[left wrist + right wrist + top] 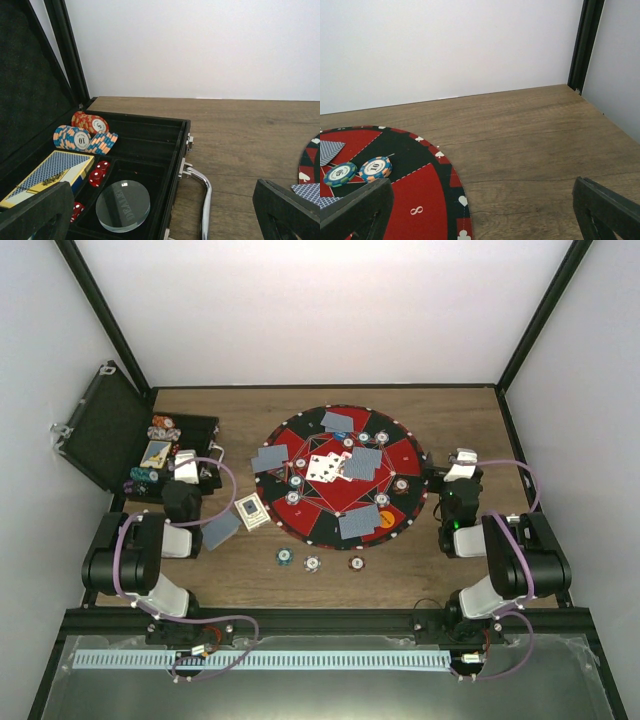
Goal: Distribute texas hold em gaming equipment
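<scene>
Both pincers stand wide open, holding nothing; the left gripper [161, 205] hangs over the right rim of the open black case [150, 125], whose metal handle [204, 192] juts out over bare wood while the lid [30, 90] rises on the left; inside lie fanned poker chips [82, 136], a boxed deck [50, 172], red dice [99, 172] and a clear dealer disc [122, 206]; the right gripper [480, 210] hovers at the right edge of the round mat [420, 200], with free table [530, 150] running to the white wall [450, 45] and the black frame post [584, 45]; on the mat, face-down cards [365, 462] ring the face-up cards [325, 468] at centre, chips among them; three loose chips [312, 563] lie on wood just off the mat's near edge; a deck of cards [252, 511] and a loose card [220, 530] lie between mat and left arm.
</scene>
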`<control>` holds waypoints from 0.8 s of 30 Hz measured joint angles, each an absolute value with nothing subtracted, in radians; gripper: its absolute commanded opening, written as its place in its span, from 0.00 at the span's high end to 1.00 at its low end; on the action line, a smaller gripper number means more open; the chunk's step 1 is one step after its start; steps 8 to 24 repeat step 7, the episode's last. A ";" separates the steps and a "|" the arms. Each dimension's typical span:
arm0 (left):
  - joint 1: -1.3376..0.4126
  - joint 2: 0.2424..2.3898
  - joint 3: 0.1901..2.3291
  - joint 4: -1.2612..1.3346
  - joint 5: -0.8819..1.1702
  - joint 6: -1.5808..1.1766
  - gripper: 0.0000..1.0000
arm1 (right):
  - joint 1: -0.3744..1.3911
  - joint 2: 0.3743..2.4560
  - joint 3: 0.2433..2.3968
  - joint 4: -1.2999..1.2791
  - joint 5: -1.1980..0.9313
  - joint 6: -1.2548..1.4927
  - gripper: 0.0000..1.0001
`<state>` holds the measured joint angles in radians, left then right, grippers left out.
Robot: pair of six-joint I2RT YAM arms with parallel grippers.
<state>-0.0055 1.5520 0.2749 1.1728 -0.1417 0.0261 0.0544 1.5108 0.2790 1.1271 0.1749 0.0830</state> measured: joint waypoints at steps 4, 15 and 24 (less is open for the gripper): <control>-0.006 1.552 0.275 1.171 -0.142 0.026 0.00 | 0.054 1.511 0.279 1.127 0.167 0.087 0.00; -0.006 1.552 0.275 1.167 -0.142 0.026 0.00 | 0.054 1.511 0.279 1.127 0.163 0.087 0.00; -0.006 1.552 0.275 1.167 -0.142 0.026 0.00 | 0.054 1.511 0.279 1.127 0.163 0.087 0.00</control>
